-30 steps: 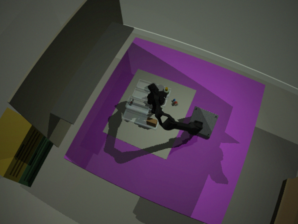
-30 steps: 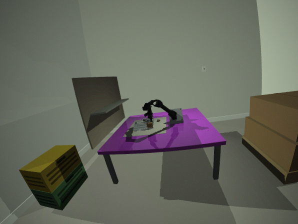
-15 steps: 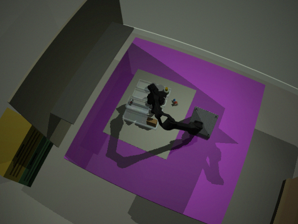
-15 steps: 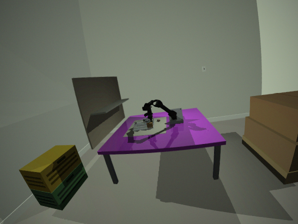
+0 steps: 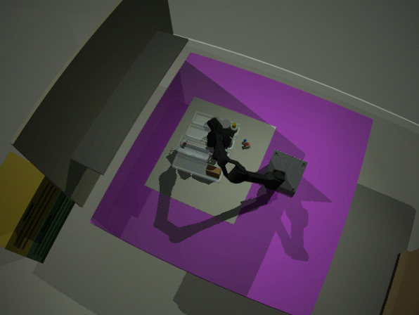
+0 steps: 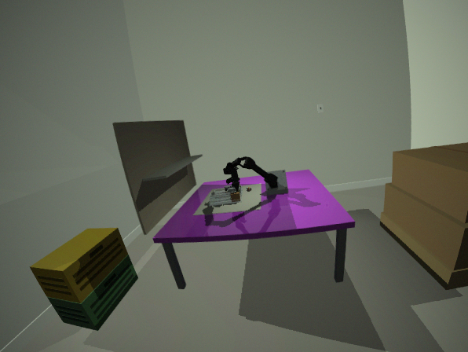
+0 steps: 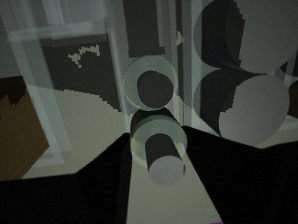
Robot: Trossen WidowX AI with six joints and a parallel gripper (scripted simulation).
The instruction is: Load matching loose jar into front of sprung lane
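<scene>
My gripper (image 5: 228, 142) (image 6: 236, 190) (image 7: 155, 135) points down at the front of the sprung lane (image 5: 199, 146). It is shut on a pale green, see-through jar with a grey top (image 7: 166, 170). A second pale green jar (image 7: 150, 85) of like shape stands in the lane directly behind the held one. The two look touching or almost touching in the wrist view. The held jar looks roughly upright. Its base, the low front stop and the pusher plate are hidden, so I cannot tell whether it stands on the lane floor.
Grey round-topped items (image 7: 256, 110) (image 5: 226, 123) and a yellow-capped jar (image 5: 234, 125) stand on one side of the gripper. A brown block (image 5: 213, 171) (image 6: 235, 197) (image 7: 22, 132) sits in the outer lane on the other side. A small red and blue item (image 5: 246, 144) (image 6: 249, 189) lies nearer the arm's base.
</scene>
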